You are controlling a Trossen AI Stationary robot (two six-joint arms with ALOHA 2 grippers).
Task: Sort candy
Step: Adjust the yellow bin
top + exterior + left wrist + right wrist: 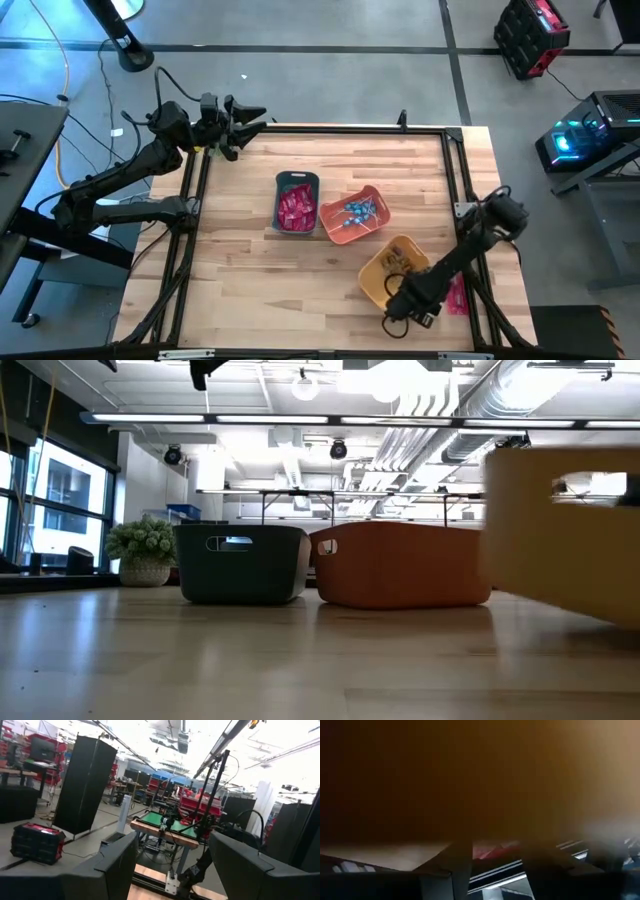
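Candy lies sorted in the bins on the desk [260, 260]. The right pincer [408, 305] is low at the near edge of the yellow bin [378, 272], its wrist camera filled by the bin's wall; I cannot tell whether its fingers are parted or clamped on the rim. Just beside that arm, near the desk's right edge, lies a pink-red packet [458, 296]. Brown pieces [398, 258] show inside the yellow bin. Next over, the orange bin [340, 232] holds blue-headed lollipops [356, 210], and touching it, the grey-blue bin [279, 183] holds pink-red packets [296, 207]. Well apart, the left pincer [255, 115] waits at the desk's far left corner, fingers [115, 865] spread wide and empty. A fuzzy green plant [143, 542] stands beyond the bins in the low view.
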